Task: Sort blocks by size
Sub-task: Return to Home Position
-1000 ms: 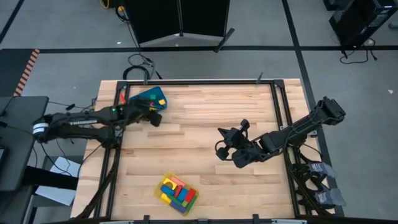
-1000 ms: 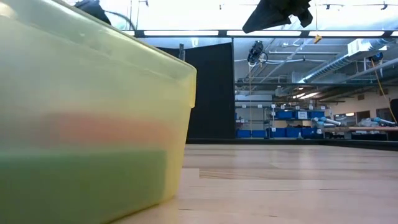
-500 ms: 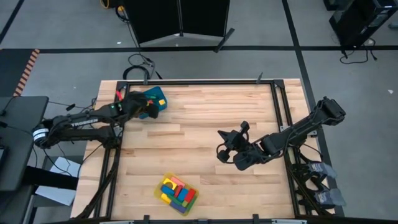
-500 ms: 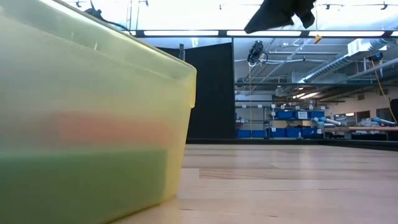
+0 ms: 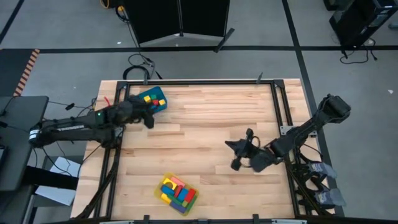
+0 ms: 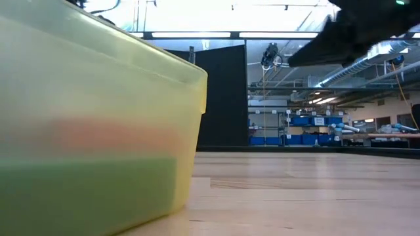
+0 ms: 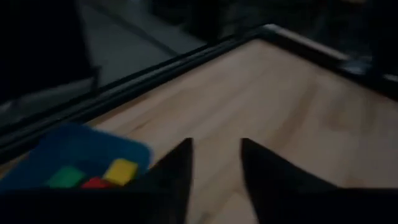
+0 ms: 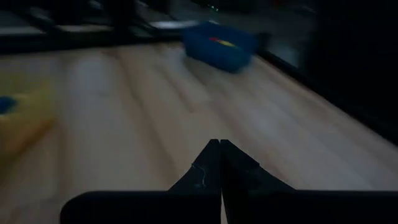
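Left gripper [image 7: 214, 149]: fingers apart, empty, just beside blue bin [image 7: 74, 146] holding the small blocks [image 7: 121, 170]; it's the nearer arm. Right gripper [image 8: 219, 148]: pinched together, empty, well apart from that bin. Looks like there are still blocks left to pick.

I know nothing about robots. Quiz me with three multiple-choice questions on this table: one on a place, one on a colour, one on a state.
1. The blue bin stands:
A) at a table corner on the left arm's side
B) mid-table
C) on the right arm's side

2. The bin filling the low view's left is:
A) red
B) yellow
C) blue

3. The right gripper is:
A) holding a block
B) wide open
C) shut, empty

Answers:
1A, the high view shows it there.
2B, its wall is yellow.
3C, its fingertips meet with nothing between.
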Action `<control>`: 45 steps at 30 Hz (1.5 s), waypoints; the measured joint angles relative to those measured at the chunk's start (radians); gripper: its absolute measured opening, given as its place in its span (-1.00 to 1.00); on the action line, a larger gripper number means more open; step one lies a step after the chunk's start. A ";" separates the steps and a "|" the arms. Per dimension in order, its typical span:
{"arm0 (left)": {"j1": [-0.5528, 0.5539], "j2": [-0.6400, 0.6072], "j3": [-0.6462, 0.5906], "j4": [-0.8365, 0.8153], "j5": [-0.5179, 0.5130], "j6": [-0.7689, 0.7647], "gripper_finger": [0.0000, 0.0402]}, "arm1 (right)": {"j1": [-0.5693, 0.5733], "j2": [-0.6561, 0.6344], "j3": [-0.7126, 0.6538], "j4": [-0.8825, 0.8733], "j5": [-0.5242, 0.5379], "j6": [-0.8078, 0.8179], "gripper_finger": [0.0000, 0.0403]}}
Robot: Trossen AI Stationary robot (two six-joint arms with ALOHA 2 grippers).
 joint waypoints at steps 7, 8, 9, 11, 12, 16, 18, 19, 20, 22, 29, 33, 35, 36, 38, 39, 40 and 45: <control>-0.189 -0.125 -0.199 0.277 -0.018 0.106 -0.95 | -0.035 -0.154 -0.354 0.665 -0.271 -0.327 -0.98; -0.212 -0.143 -0.224 0.317 -0.023 0.121 -0.96 | -0.060 -0.170 -0.398 0.739 -0.326 -0.348 -0.98; -0.235 -0.162 -0.248 0.344 -0.030 0.127 -0.95 | -0.090 -0.183 -0.437 0.790 -0.377 -0.358 -0.98; -0.280 -0.195 -0.284 0.379 -0.044 0.145 -0.94 | -0.161 -0.202 -0.489 0.850 -0.485 -0.361 -0.98; -0.301 -0.206 -0.296 0.387 -0.049 0.148 -0.94 | -0.201 -0.207 -0.503 0.859 -0.542 -0.359 -0.98; -0.387 -0.230 -0.317 0.379 -0.102 0.174 -0.97 | -0.376 -0.203 -0.507 0.858 -0.806 -0.384 -0.98; -0.428 -0.234 -0.317 0.383 -0.139 0.193 -0.97 | -0.457 -0.202 -0.501 0.863 -0.928 -0.409 -0.98; -0.449 -0.235 -0.317 0.383 -0.160 0.200 -0.98 | -0.492 -0.206 -0.502 0.865 -0.975 -0.415 -0.98; -0.471 -0.238 -0.317 0.384 -0.180 0.204 -0.98 | -0.523 -0.212 -0.505 0.867 -1.012 -0.416 -0.98; -0.514 -0.247 -0.317 0.380 -0.213 0.220 -0.98 | -0.569 -0.227 -0.523 0.876 -1.051 -0.418 -0.98; -0.655 -0.318 -0.317 0.337 -0.357 0.255 -0.98 | -0.580 -0.314 -0.595 0.873 -1.022 -0.395 -0.98; -0.704 -0.362 -0.317 0.292 -0.372 0.253 -0.99 | -0.539 -0.359 -0.595 0.805 -0.968 -0.404 -0.98; -0.727 -0.380 -0.317 0.290 -0.383 0.255 -0.99 | -0.510 -0.396 -0.595 0.765 -0.944 -0.406 -0.98; -0.738 -0.388 -0.317 0.289 -0.387 0.261 -0.99 | -0.492 -0.416 -0.595 0.737 -0.918 -0.408 -0.98; -0.755 -0.399 -0.317 0.279 -0.409 0.272 -0.99 | -0.453 -0.464 -0.595 0.661 -0.848 -0.427 -0.98; -0.761 -0.407 -0.317 0.262 -0.416 0.272 -0.99 | -0.434 -0.492 -0.595 0.622 -0.812 -0.440 -0.98; -0.766 -0.414 -0.317 0.247 -0.417 0.269 -0.99 | -0.416 -0.523 -0.595 0.587 -0.786 -0.450 -0.98; -0.781 -0.434 -0.322 0.229 -0.405 0.252 -0.99 | -0.366 -0.702 -0.595 0.430 -0.768 -0.494 -0.98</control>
